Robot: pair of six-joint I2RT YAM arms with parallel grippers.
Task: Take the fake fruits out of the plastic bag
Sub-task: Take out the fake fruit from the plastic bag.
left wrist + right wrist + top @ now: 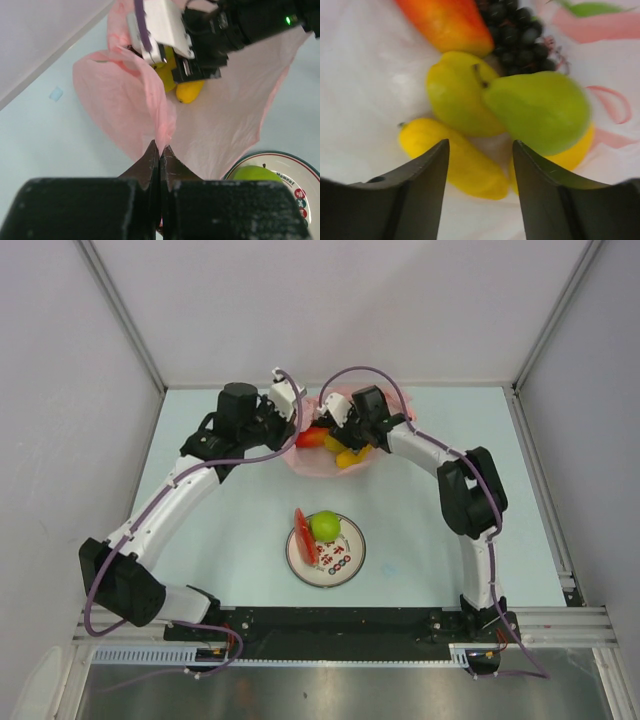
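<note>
The plastic bag (310, 465) lies at the far middle of the table (230, 540), the left claw (160, 150) at its left edge, the right claw (480, 145) inside it over the pear (540, 110), banana (460, 160) and grape bunch (520, 35). Nearer, before the plastic bag, a plate (352, 558) carries an apple (324, 525), with a watermelon slice (304, 534) at the apple's left

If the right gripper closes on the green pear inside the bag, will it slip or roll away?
Probably slippery: the green pear looks smooth and glossy, and its rounded sides taper, so it may squirt out of the right gripper. It likely shifts easily too, since it leans loosely on a yellow fruit over the thin plastic bag.
</note>
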